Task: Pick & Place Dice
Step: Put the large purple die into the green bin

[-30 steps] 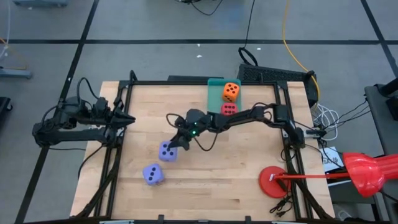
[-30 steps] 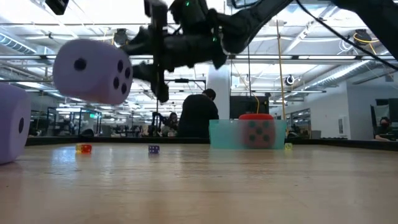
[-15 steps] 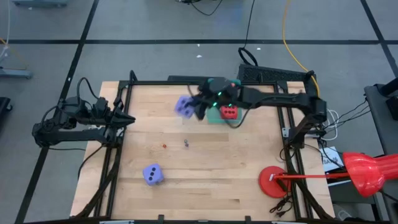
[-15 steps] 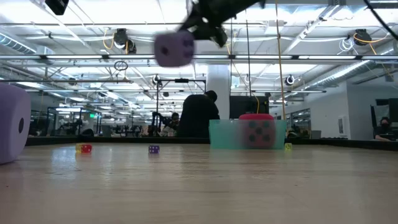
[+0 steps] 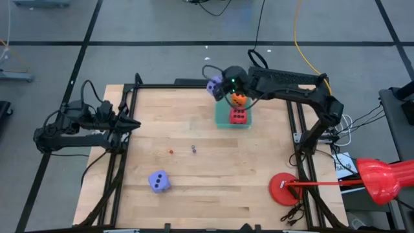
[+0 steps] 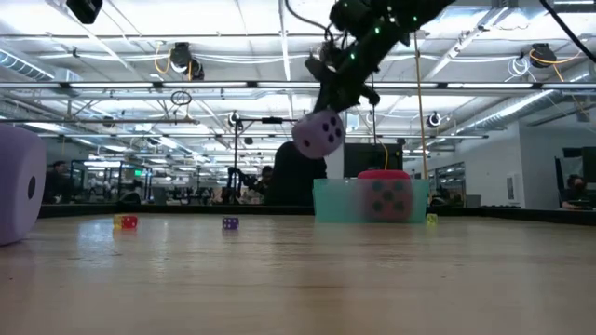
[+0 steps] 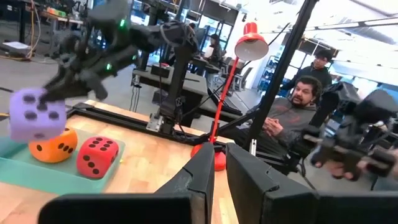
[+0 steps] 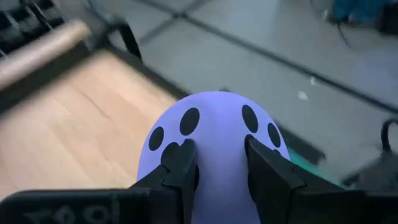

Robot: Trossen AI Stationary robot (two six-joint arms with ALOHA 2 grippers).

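Note:
My right gripper point(image 5: 220, 85) is shut on a lavender die point(image 5: 213, 87), held in the air by the far left corner of the teal tray point(image 5: 222, 120). An orange die point(image 5: 239, 99) and a red die point(image 5: 238, 116) lie in that tray. The second lavender die point(image 5: 159, 181) rests on the table near its near left part and fills the left edge of the low view point(image 6: 19, 197). My left gripper point(image 5: 132, 123) waits shut at the table's left edge. My right gripper pinches the lavender die point(image 8: 214, 134) between its two fingers point(image 8: 181, 163), which sit on two opposite sides. The fingers slant down from above and from the table's right. In the low view the die point(image 6: 318, 134) hangs below them, lifted clear of table and tray.
A few tiny dice point(image 5: 171, 152) point(image 5: 193, 149) lie mid-table. A black frame point(image 5: 123, 155) borders the table. A red round base point(image 5: 284, 188) stands at the near right corner. People sit beyond the table's right side point(image 7: 292, 118).
My right gripper has carried the lavender die up from the middle of the table toward the far edge, then right and somewhat lower, to the tray's far left corner. It stayed shut on the die throughout. The other dice have not moved.

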